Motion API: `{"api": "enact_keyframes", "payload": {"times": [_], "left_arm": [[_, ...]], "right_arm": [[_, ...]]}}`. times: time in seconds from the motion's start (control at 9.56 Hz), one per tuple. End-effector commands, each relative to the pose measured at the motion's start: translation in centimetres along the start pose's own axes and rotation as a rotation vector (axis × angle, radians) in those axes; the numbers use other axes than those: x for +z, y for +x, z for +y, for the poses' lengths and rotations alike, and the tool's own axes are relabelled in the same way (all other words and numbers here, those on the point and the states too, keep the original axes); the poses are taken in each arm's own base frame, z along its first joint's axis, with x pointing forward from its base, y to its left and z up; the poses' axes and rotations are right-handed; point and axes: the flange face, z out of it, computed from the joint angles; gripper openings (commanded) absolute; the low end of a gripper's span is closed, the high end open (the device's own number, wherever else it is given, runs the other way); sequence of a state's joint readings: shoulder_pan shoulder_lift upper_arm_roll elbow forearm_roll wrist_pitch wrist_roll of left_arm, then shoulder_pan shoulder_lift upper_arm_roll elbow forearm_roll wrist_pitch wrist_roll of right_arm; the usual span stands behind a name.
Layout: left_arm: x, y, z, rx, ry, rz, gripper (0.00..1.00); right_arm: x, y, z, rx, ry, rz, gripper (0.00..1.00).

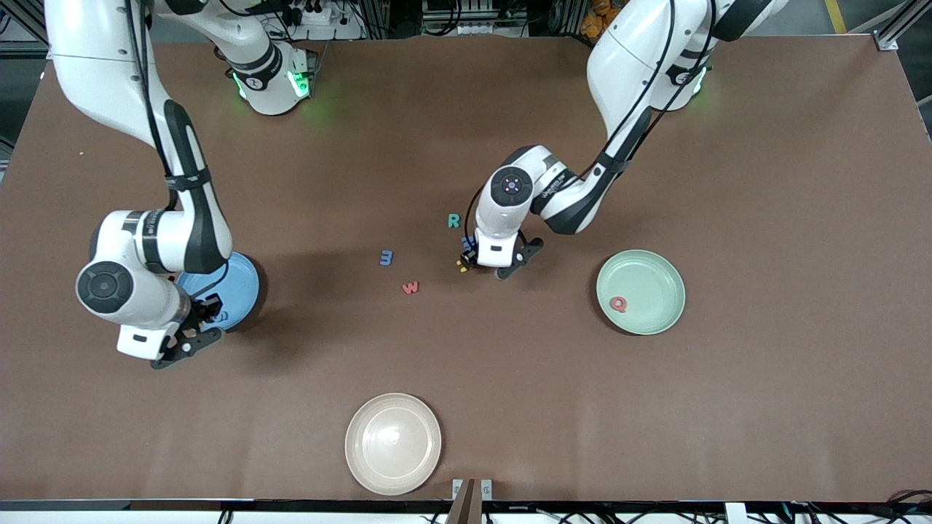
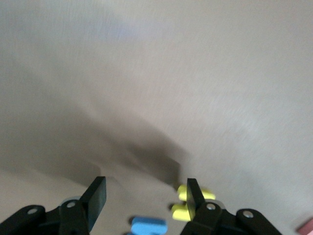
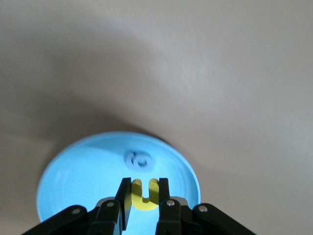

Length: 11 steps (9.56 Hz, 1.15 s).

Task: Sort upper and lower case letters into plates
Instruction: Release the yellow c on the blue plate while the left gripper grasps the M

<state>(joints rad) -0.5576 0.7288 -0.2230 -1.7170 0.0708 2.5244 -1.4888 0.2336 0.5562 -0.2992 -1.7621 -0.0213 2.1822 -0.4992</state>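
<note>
Right gripper [image 3: 144, 196], pinching the small yellow foam u [image 3: 145, 199], hangs directly over the round blue plate [image 3: 63, 176], while the left gripper [image 2: 146, 193] hovers part-open just above the yellow foam H [image 2: 183, 200].

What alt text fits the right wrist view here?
The right gripper holds a yellow u pinched between its fingers over the blue plate. A blue g already lies in that plate, which sits on the brown table.

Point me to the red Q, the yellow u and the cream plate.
red Q [image 1: 618, 304], front view, middle of the letter, lying in the pale green plate.
yellow u [image 3: 145, 198], right wrist view, its curved base between the gripper fingers.
cream plate [image 1: 362, 424], front view, bare rim.
</note>
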Motion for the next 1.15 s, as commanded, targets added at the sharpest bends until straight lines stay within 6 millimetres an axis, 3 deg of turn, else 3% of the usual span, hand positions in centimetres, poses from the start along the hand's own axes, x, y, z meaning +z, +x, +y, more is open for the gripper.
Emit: {"api": "enact_keyframes", "payload": {"times": [0.0,0.1,0.21,0.31,0.42,0.63,0.84,1.05], "left_arm": [[-1.1,1.0,0.2,0.057,0.014,0.018,0.75],[-1.2,0.1,0.3,0.073,0.026,0.014,0.75],[-1.1,-1.2,0.4,0.116,0.028,0.008,0.77],[-0.8,-4.0,0.7,0.252,0.03,0.003,0.81],[-0.5,-5.2,0.6,0.382,0.036,-0.002,0.87],[-0.2,-5.8,0.1,0.605,0.076,-0.019,0.87],[0.5,-6.3,-0.2,0.632,0.087,-0.024,0.85],[1.1,-6.6,-0.3,0.628,0.094,-0.03,0.81]], "right_arm": [[2.3,-4.8,0.3,0.107,0.119,-0.018,0.0],[3.1,-4.9,-0.4,0.151,0.18,-0.006,0.12],[3.3,-4.5,-0.8,0.158,0.19,-0.004,0.96],[3.1,-4.3,-0.8,0.16,0.189,-0.002,1.0],[2.9,-4.0,-1.0,0.155,0.185,0.005,1.0],[1.3,-1.6,-3.9,0.144,0.163,0.036,1.0],[0.4,0.9,-8.3,0.212,0.139,0.06,1.0],[-0.2,2.2,-11.0,0.26,0.174,0.097,1.0]]}}
